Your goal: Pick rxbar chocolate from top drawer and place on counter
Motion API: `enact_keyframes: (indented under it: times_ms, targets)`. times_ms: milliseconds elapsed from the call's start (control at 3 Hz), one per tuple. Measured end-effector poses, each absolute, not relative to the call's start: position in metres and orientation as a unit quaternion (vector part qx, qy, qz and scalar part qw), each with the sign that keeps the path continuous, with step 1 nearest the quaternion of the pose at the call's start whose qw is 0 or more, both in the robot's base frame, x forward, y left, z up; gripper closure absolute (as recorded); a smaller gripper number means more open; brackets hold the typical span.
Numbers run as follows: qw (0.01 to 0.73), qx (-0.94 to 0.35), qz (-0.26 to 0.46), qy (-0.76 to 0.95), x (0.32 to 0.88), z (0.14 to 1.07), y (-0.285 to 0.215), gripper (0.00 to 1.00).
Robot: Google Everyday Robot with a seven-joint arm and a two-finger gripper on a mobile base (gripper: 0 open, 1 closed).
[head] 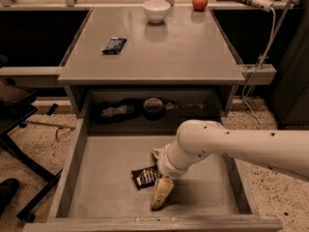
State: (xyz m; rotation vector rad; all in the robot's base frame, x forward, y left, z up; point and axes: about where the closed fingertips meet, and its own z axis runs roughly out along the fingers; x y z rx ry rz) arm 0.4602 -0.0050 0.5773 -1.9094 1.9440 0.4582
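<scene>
The rxbar chocolate (145,176), a dark wrapper with white lettering, lies flat on the bottom of the open top drawer (106,163), near its middle front. My gripper (159,174) reaches down into the drawer at the bar's right end. It is open, with one tan finger (161,193) in front of the bar and the other (156,152) behind it. The white arm comes in from the right. The counter (178,47) is the grey top above the drawer.
On the counter lie a dark blue wrapped bar (114,45) at the left, a white bowl (156,9) and a red apple (200,2) at the back. Dark items sit in the recess behind the drawer (153,108). A chair base (19,178) stands at the left.
</scene>
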Motion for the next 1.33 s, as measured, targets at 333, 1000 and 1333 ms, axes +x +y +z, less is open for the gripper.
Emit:
enact_keyframes:
  times_ms: [333, 1000, 1333]
  targets:
    - [0.188, -0.679, 0.163, 0.691, 0.46, 0.577, -0.005, 0.18]
    - [0.188, -0.679, 0.163, 0.691, 0.46, 0.586, -0.005, 0.64]
    - [0.188, -0.679, 0.163, 0.691, 0.46, 0.595, -0.005, 0.88]
